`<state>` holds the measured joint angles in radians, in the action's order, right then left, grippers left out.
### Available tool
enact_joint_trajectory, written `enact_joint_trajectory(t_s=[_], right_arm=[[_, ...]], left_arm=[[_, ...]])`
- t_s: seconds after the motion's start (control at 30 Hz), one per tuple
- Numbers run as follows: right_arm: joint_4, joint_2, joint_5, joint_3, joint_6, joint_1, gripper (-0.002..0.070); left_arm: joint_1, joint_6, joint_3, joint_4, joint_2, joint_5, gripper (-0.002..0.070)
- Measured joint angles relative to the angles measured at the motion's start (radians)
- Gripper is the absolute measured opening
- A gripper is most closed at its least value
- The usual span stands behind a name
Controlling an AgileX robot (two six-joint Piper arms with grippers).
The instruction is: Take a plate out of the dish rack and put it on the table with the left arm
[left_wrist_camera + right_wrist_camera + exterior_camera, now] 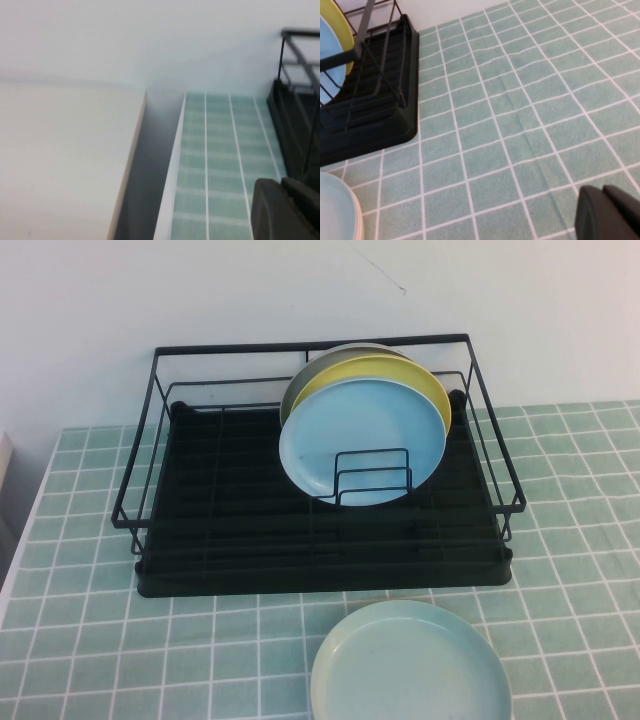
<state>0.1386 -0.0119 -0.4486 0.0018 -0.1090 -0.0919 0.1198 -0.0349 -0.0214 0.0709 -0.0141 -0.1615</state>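
Observation:
The sky-blue plate point(362, 440) stands upright in the small wire holder of the black dish rack point(250, 530), in front of a yellow plate point(400, 375) and a grey one. Its edge also shows in the right wrist view point(330, 65). Neither arm shows in the high view. My left gripper point(282, 207) is shut and empty, well above the tiled table point(220, 150) by the rack's left end point(295, 125). My right gripper point(606, 212) is shut and empty over bare tiles point(520, 100), to the right of the rack point(375, 115).
A paler mint-green plate point(410, 665) lies flat on the table in front of the rack; it also shows in the right wrist view point(335, 210). The table's left edge point(172, 165) borders a gap and a beige surface point(60, 160). A white wall stands behind.

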Motion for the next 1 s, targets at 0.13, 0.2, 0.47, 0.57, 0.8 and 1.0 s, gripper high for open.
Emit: enact_joint_trajectory(t_s=[0.13, 0.2, 0.47, 0.57, 0.8, 1.0], right_arm=[[0.000, 0.000, 0.000, 0.000, 0.000, 0.000, -0.0001], [0.000, 0.000, 0.000, 0.000, 0.000, 0.000, -0.0001], [0.000, 0.000, 0.000, 0.000, 0.000, 0.000, -0.0001], [0.000, 0.000, 0.000, 0.000, 0.000, 0.000, -0.0001], [0.000, 0.000, 0.000, 0.000, 0.000, 0.000, -0.0001], [0.000, 0.000, 0.000, 0.000, 0.000, 0.000, -0.0001]], left_arm=[[0.000, -0.012, 0.000, 0.036, 0.000, 0.162, -0.0003], [0.000, -0.050, 0.000, 0.058, 0.000, 0.281, -0.0003], [0.000, -0.134, 0.000, 0.082, 0.000, 0.725, -0.0003], [0.000, -0.134, 0.000, 0.082, 0.000, 0.787, -0.0003], [0.000, -0.204, 0.000, 0.085, 0.000, 0.901, -0.0003], [0.000, -0.380, 0.011, 0.085, 0.000, 1.132, -0.0003]])
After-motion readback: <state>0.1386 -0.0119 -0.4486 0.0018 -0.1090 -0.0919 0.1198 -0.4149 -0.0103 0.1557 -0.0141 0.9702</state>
